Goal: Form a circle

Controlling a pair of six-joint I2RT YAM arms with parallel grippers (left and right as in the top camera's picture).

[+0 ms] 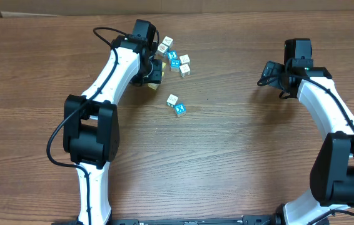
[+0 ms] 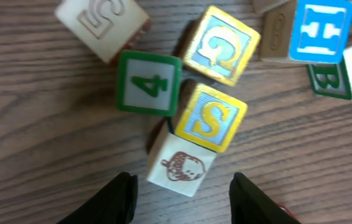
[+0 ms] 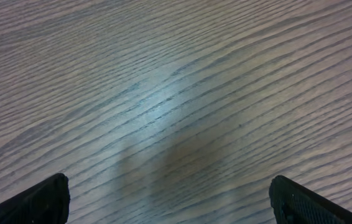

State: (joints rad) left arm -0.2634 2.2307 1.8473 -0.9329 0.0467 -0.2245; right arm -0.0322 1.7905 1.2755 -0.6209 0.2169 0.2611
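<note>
Counting overhead, the circle (image 1: pixel 173 55) is two blue and four white cubes bunched just right of the outstretched left gripper (image 1: pixel 154 70). Its wrist view shows the fingers (image 2: pixel 117 199) apart, one acorn cube (image 2: pixel 181 165) just ahead, touching neither. Right gripper (image 3: pixel 170 199), seen from its wrist, hangs spread wide over the table (image 3: pixel 176 93).

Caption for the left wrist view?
Left fingers, apart, near the acorn block; S block, 4 block and G block beyond.

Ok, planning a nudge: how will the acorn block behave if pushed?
The acorn block looks like rigid wood, flat-faced, so it should slide, not roll. It appears to touch the yellow S block, so that would probably shift too.
</note>
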